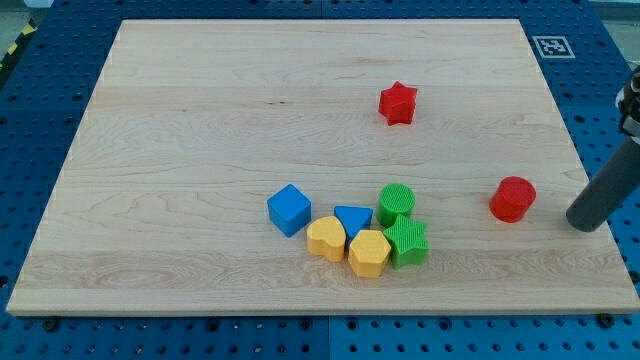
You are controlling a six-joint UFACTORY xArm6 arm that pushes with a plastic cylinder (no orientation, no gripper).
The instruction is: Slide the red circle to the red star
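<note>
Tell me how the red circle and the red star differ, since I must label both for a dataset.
Shape: the red circle is a round cylinder with a flat top; the red star has pointed arms.
Place: the circle sits toward the view's right, below the star, which lies nearer the view's top.
Nearness to my tip: the circle is close, just to its left with a gap; the star is far off.
Both are red and stand alone on the board.

A lab bench: wooden board [200, 120] on blue perforated table [40, 110] (fiducial marker [553, 46] cornerwise).
</note>
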